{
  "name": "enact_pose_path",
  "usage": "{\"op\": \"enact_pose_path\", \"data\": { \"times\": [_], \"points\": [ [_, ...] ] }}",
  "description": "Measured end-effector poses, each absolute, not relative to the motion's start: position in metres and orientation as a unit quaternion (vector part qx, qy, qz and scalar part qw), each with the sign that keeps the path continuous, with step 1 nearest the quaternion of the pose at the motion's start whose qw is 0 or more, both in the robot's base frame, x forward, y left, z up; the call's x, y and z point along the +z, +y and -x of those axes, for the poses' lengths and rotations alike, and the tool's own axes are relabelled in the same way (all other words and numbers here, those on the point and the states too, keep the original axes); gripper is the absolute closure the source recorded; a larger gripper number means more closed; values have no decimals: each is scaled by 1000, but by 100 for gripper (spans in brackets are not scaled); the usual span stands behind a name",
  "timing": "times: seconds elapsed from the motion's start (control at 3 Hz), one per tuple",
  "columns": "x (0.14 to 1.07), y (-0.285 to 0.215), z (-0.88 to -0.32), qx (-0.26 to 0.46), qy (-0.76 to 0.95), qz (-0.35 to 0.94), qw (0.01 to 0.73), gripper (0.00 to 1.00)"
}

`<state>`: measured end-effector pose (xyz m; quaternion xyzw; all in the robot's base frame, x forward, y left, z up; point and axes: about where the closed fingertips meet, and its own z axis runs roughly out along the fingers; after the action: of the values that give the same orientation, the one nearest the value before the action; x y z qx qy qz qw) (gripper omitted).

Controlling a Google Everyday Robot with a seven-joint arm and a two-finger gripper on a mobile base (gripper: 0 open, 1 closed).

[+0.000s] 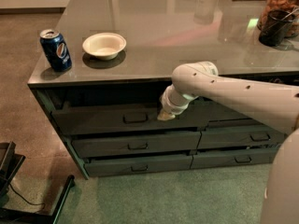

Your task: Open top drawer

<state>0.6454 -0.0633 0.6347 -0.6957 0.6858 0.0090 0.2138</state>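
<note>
The top drawer (93, 121) is the wide dark grey-green front just under the counter's edge, with a small loop handle (135, 118) at its centre. A dark gap shows above its front. My gripper (166, 116) hangs at the end of the white arm, right in front of this drawer's face, a little to the right of the handle and level with it. It is not on the handle. I cannot tell whether it touches the drawer front.
A blue Pepsi can (56, 49) and a cream bowl (104, 45) stand on the glossy counter (177, 36). Two shallower drawers (135, 144) lie below, another stack (247, 136) is at the right. A dark jar (279, 13) stands at the back right. A black frame (18, 185) is on the floor at the left.
</note>
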Motion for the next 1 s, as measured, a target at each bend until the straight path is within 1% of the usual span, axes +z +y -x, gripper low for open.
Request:
{"op": "enact_pose_path", "data": {
  "times": [0.33,0.67,1.0],
  "points": [
    [644,-63,-645,9,686,696,214,88],
    [647,-63,-645,9,686,696,214,100],
    [653,-61,-637,18,693,686,222,100]
  ]
}}
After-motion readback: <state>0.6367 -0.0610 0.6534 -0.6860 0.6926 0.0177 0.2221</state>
